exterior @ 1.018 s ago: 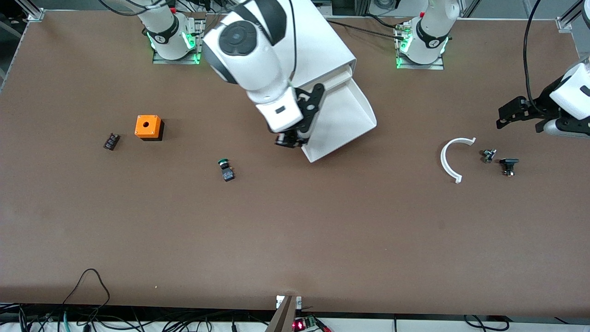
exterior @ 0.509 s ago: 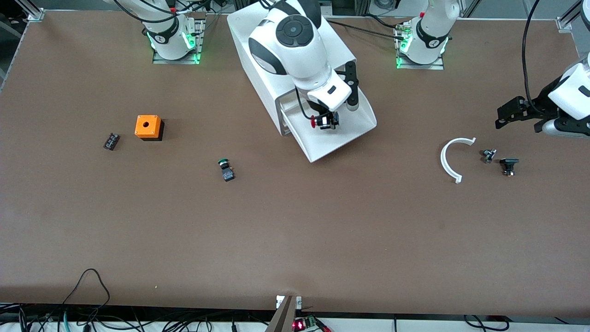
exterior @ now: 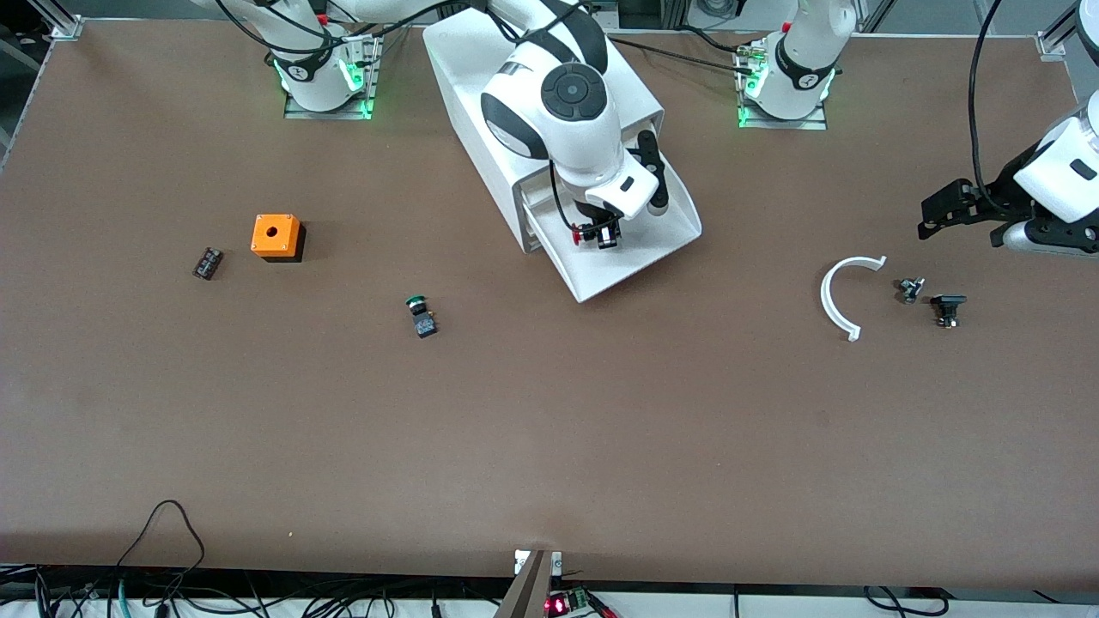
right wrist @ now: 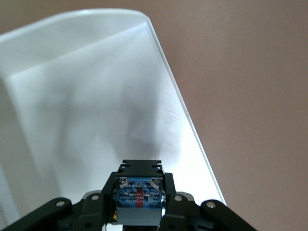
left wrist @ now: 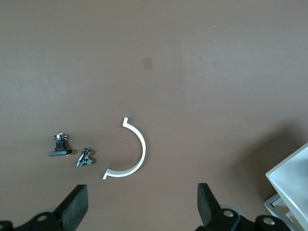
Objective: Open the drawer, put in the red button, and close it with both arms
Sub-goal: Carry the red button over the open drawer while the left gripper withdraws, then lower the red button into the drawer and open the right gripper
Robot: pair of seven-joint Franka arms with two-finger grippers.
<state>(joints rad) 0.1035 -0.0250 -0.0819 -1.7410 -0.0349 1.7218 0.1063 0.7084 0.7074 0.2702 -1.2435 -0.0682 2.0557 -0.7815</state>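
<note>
The white cabinet (exterior: 481, 77) stands between the arm bases with its top drawer (exterior: 652, 249) pulled out toward the front camera. My right gripper (exterior: 597, 233) is shut on the red button (exterior: 582, 232) and holds it just over the open drawer's floor. In the right wrist view the button's black body with its blue label (right wrist: 139, 192) sits between the fingers, over the white drawer floor (right wrist: 96, 110). My left gripper (exterior: 940, 210) is open and empty, waiting above the table at the left arm's end; its fingers (left wrist: 77, 207) show wide apart.
A green-capped button (exterior: 420, 314) lies nearer the front camera than the cabinet. An orange box (exterior: 276, 236) and a small black part (exterior: 207, 263) lie toward the right arm's end. A white curved piece (exterior: 837, 296) (left wrist: 130, 154), small metal parts (exterior: 910, 289) and a black part (exterior: 947, 307) lie under the left gripper.
My right arm has carried the red button from beside the drawer's corner over the open drawer, then lowered it a little. The left arm has barely moved.
</note>
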